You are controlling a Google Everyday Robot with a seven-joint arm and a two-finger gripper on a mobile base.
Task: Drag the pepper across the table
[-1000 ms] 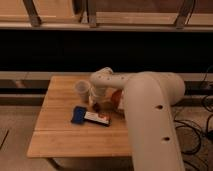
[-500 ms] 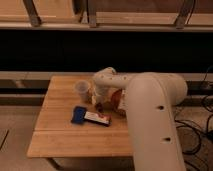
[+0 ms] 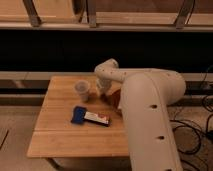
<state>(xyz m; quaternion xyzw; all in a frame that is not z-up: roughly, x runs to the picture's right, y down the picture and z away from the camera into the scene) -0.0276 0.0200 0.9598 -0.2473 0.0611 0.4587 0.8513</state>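
The table (image 3: 60, 135) has a light wooden plank top. My white arm reaches in from the right and bends down over the table's far middle. My gripper (image 3: 102, 90) points down at the table top, just right of the clear cup (image 3: 82, 90). A small dark red-brown shape right under the gripper is the gripper's own fingertips. I cannot tell whether the gripper holds the pepper.
A larger orange-brown rounded thing (image 3: 116, 98) lies just right of the gripper, partly behind my arm. A flat blue-and-white packet (image 3: 90, 117) lies in the middle of the table. A dark ledge runs behind the table. Cables (image 3: 195, 135) lie on the floor at the right.
The arm's wrist has shifted slightly to the right and towards the table's far edge. The cup and the packet have not moved.
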